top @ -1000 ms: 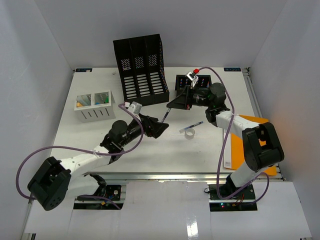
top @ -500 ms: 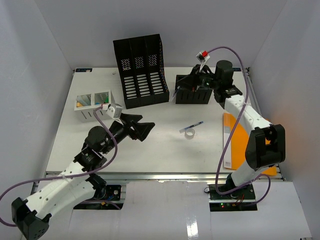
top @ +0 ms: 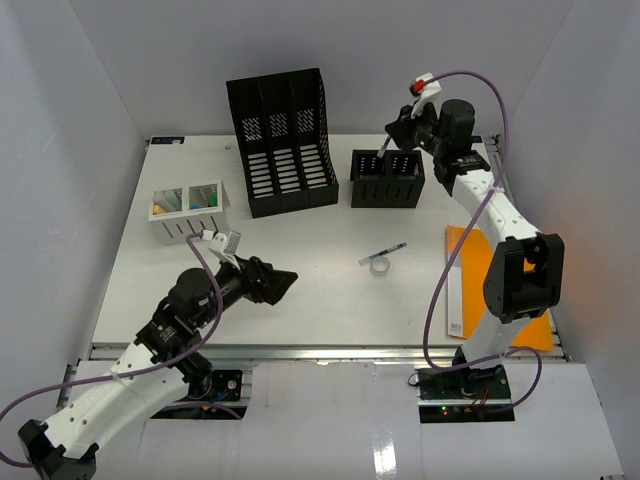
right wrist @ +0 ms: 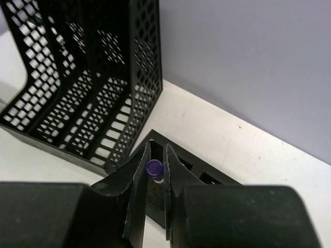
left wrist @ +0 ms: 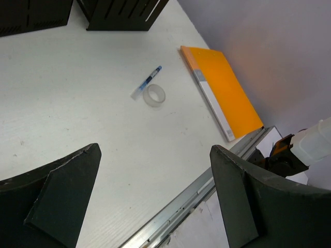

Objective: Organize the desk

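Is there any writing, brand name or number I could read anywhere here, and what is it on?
No text here is readable.
A small mark on the orange folder, at its white edge: too blurred.
The blue stickers at the far corners of the desk: too small.

No legible text, number or brand is showing in any view. The orange folder is carrying small grey marks at the ends of its white spine strip, which are coming out too small to read.

Pen lies behind tape roll on the desk, folder rightward.
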